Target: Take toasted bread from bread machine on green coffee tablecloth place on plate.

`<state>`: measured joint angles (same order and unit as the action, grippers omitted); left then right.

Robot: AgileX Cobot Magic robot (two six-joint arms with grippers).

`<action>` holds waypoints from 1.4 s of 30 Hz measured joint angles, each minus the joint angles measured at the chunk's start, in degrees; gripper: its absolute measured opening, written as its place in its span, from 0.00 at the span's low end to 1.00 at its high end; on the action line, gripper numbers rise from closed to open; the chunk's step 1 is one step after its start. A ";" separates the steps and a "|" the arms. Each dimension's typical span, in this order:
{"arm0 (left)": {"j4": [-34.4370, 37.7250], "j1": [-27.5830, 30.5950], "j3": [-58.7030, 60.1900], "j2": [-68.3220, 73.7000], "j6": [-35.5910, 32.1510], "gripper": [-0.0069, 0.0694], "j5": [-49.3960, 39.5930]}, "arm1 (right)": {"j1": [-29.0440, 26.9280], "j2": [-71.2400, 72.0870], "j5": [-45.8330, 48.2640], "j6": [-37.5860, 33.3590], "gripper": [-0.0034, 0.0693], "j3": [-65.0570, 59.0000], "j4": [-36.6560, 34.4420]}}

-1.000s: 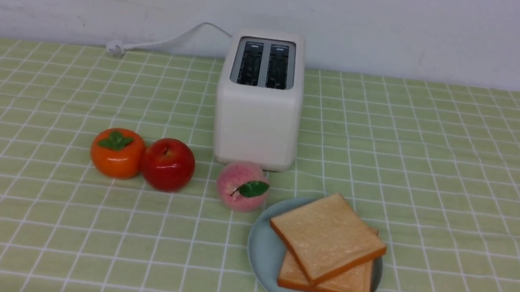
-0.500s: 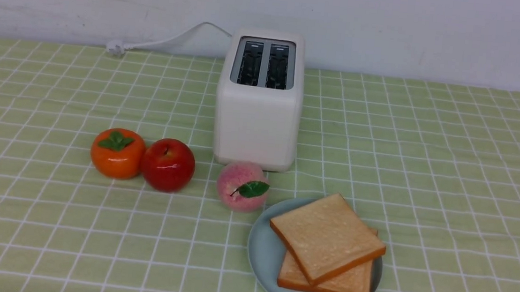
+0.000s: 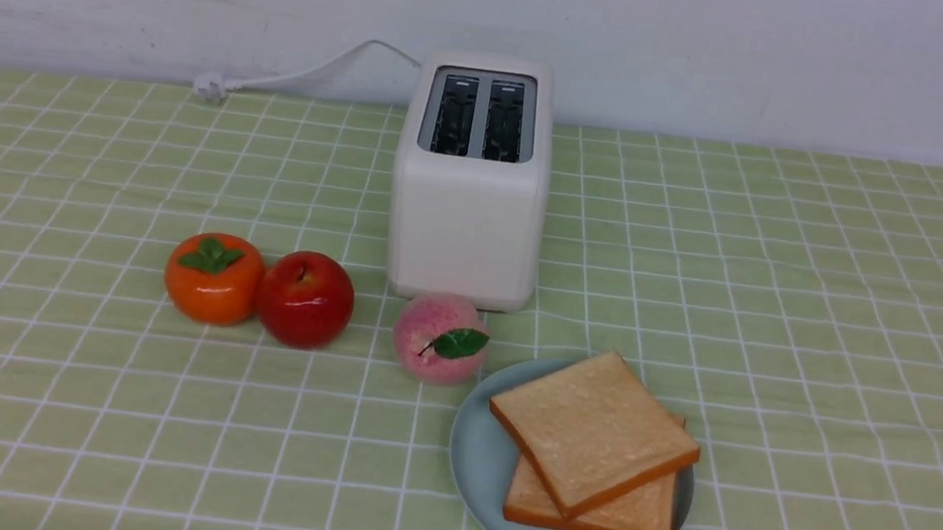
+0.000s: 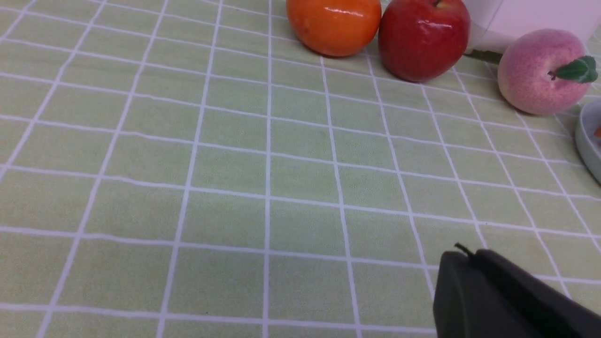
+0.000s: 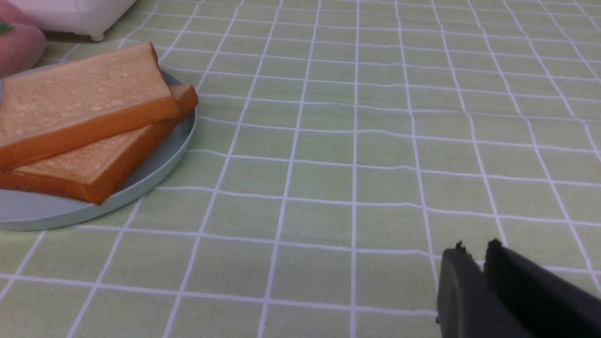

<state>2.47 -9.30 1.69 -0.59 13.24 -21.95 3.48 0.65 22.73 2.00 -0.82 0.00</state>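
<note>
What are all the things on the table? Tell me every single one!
toast slices: two, golden-tan, stacked flat on the plate
plate: one, pale blue-green, near side of the table, right of the peach
toaster: one, white, centre back, both slots empty
power cord: one, white, behind the toaster, leading left
persimmon: one, orange, left of the apple
apple: one, red, left of the toaster
peach: one, pink, before the toaster
tablecloth: one, green with white grid, covering the table
left gripper: one, black, shut, empty
right gripper: one, black, slightly parted, empty

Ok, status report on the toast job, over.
Left gripper shut, empty. Right gripper jaws slightly apart, empty. Both toast slices stacked on plate; bread machine slots empty. Nothing obstructing.
</note>
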 joint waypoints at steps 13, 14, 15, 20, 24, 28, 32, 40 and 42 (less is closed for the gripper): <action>0.00 0.00 0.00 0.00 0.00 0.09 0.00 | 0.00 0.00 0.00 0.02 0.18 0.00 0.00; 0.00 0.00 0.00 0.00 0.00 0.09 0.00 | 0.00 0.00 0.00 0.02 0.18 0.00 0.00; 0.00 0.00 0.00 0.00 0.00 0.09 0.00 | 0.00 0.00 0.00 0.02 0.18 0.00 0.00; 0.00 0.00 0.00 0.00 0.00 0.10 0.00 | 0.00 0.00 0.00 0.02 0.19 0.00 0.00; 0.00 0.00 0.00 0.00 0.00 0.10 0.00 | 0.00 0.00 0.00 0.02 0.19 0.00 0.00; 0.00 0.00 0.00 0.00 0.00 0.10 0.00 | 0.00 0.00 0.00 0.02 0.20 0.00 0.00; 0.00 0.00 0.00 0.00 0.00 0.10 0.00 | 0.00 0.00 0.00 0.02 0.21 0.00 0.00; 0.00 0.00 0.00 0.00 0.00 0.11 0.00 | 0.00 0.00 0.00 0.02 0.22 0.00 0.00; 0.00 0.00 0.00 0.00 0.00 0.12 0.00 | 0.00 0.00 0.00 0.02 0.23 0.00 0.00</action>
<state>2.47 -9.30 1.69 -0.59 13.24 -21.95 3.48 0.65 22.73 2.02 -0.82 0.00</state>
